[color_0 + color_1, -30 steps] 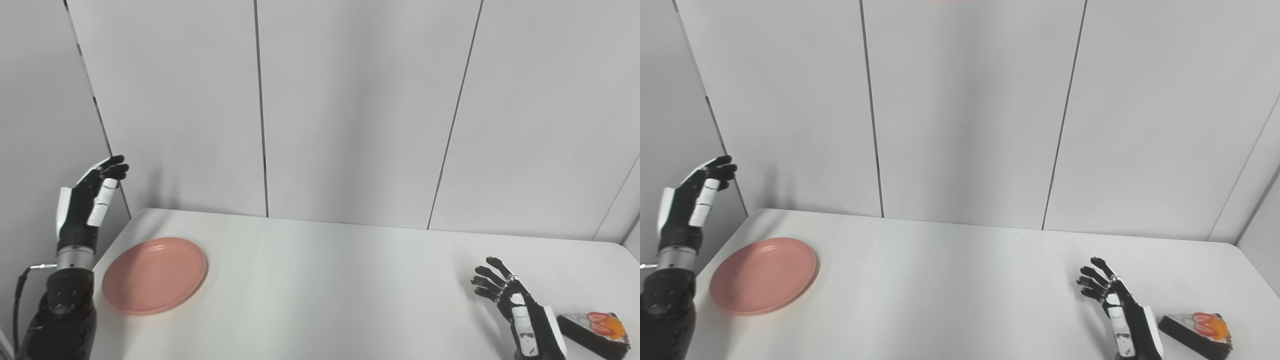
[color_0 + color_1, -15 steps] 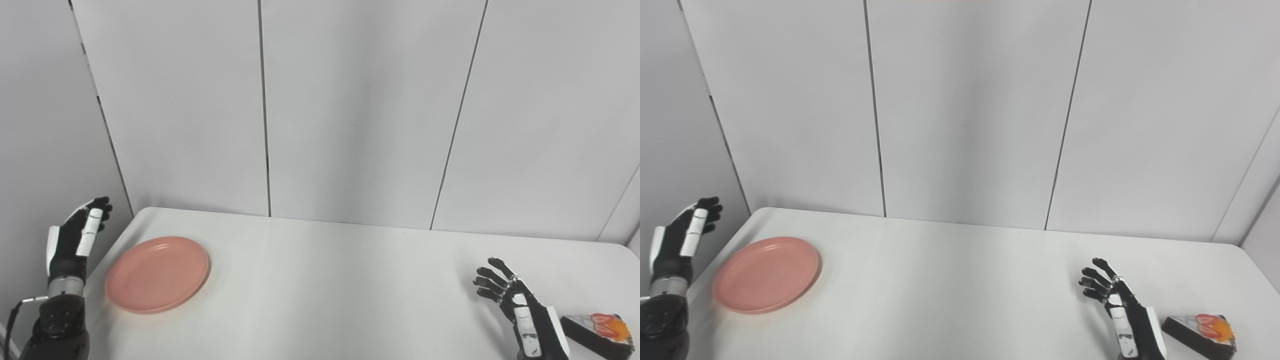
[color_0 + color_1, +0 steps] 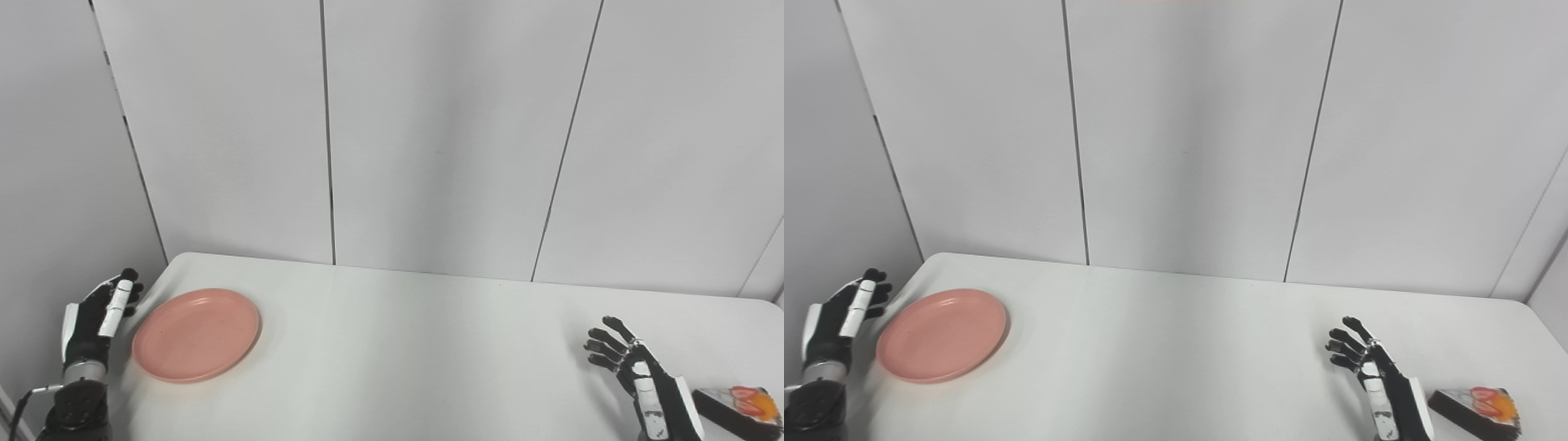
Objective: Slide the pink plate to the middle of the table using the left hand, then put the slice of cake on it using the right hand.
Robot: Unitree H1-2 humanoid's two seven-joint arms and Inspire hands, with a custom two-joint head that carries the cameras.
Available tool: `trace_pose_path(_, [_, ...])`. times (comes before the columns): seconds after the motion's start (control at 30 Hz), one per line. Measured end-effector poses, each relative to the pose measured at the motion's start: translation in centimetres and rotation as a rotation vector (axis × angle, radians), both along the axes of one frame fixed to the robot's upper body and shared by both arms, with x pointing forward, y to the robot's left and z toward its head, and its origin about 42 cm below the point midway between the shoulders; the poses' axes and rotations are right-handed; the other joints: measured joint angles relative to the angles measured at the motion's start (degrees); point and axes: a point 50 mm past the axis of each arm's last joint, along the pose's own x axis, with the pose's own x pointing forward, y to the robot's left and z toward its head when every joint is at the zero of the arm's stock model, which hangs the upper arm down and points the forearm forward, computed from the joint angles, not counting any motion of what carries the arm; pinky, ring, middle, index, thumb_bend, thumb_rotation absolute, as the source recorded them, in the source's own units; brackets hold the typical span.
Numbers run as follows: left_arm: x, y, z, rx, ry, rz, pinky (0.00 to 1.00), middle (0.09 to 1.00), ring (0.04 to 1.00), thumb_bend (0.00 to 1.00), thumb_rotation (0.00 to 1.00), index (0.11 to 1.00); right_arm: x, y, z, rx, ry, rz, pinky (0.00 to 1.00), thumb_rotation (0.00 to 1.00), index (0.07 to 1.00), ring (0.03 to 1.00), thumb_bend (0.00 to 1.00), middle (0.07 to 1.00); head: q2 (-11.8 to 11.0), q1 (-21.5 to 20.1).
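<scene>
- Nothing of the task looked done: the plate [image 3: 196,335] lay flat at the table's [image 3: 416,349] left end, well away from the middle.
- The left hand [image 3: 98,315] stood just left of the plate, empty, fingers loosely extended, apparently not touching the rim.
- The right hand [image 3: 643,373] waited with fingers spread wide, holding nothing.
- The cake [image 3: 738,407] sat on the table just right of that hand, untouched.
- Both the slide and the cake transfer remained to do.
</scene>
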Motion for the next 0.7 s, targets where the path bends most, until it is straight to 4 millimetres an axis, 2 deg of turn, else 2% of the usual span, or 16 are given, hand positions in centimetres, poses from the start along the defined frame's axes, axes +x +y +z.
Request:
trace_pose_path(0.2, [0.2,-0.6,-0.1,-0.002,-0.008,-0.012,0.72,0.693,0.706,0.76,0.88,0.666,-0.2,-0.2,0.0,-0.004,0.000,-0.002,0.73,0.98,0.832,0.756,0.89,0.770,0.44,-0.44])
trace_pose_path(0.23, [0.2,-0.8,-0.2,-0.002,-0.009,-0.015,0.74,0.717,0.724,0.76,0.89,0.685,-0.3,-0.2,0.0,-0.004,0.000,-0.003,0.73,0.98,0.833,0.757,0.89,0.772,0.44,-0.44])
trace_pose_path(0.33, [0.5,-2.0,-0.5,-0.007,-0.018,-0.036,0.75,0.754,0.751,0.75,0.90,0.722,-0.4,-0.4,-0.1,-0.010,0.001,-0.003,0.73,0.98,0.832,0.757,0.89,0.773,0.70,-0.61])
trace_pose_path(0.47, [0.7,-3.4,-1.0,-0.020,-0.025,-0.058,0.75,0.752,0.759,0.79,0.89,0.701,-0.4,-0.5,-0.1,-0.010,0.008,-0.003,0.72,0.98,0.835,0.755,0.91,0.771,0.97,-0.79])
trace_pose_path(0.7, [0.9,-3.9,-1.2,-0.017,-0.025,-0.076,0.74,0.755,0.749,0.77,0.90,0.718,-0.5,-0.5,0.0,-0.011,0.013,-0.004,0.72,0.98,0.835,0.754,0.90,0.771,1.14,-1.05])
